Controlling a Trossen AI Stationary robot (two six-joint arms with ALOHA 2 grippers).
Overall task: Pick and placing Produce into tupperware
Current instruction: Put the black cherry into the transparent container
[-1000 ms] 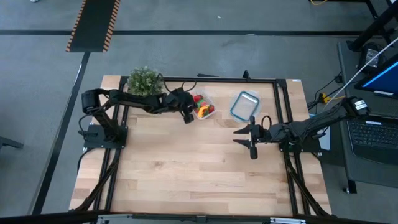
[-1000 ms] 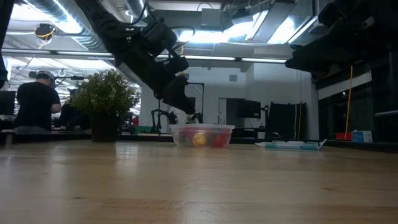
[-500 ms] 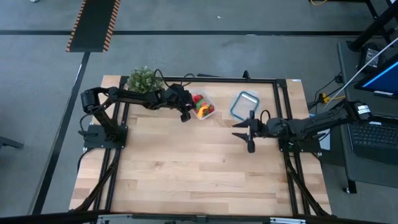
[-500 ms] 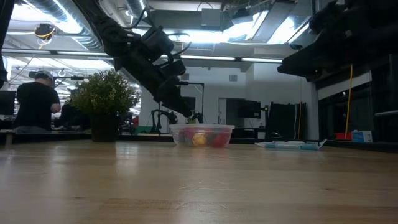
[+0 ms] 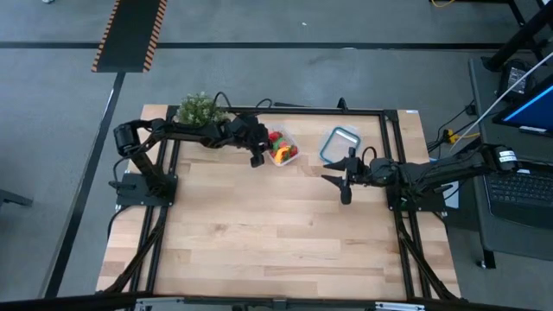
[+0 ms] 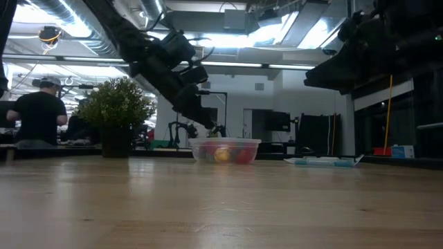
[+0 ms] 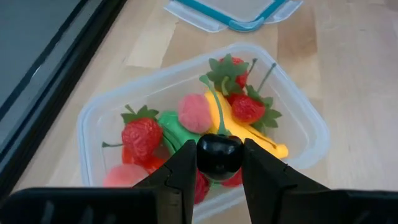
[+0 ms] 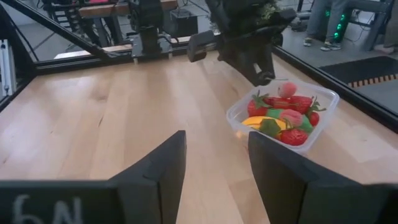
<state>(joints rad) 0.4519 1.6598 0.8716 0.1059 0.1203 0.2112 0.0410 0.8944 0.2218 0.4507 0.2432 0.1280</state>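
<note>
Left pincer (image 7: 219, 163) grips a glossy dark round fruit (image 7: 219, 154) over the tupperware (image 7: 298, 102).

Light wood table (image 5: 259, 233) (butcher-block planks). On it near the far edge: potted plant (image 5: 199, 111) at left, clear tub (image 5: 282, 148) of toy produce in the middle, blue-rimmed lid (image 5: 340, 144) lying flat to its right.

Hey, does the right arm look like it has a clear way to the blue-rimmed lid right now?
Probably yes. The right gripper hangs open just in front of the blue-rimmed lid, with only bare table between them. The left gripper is busy at the tupperware, off to the side.
</note>
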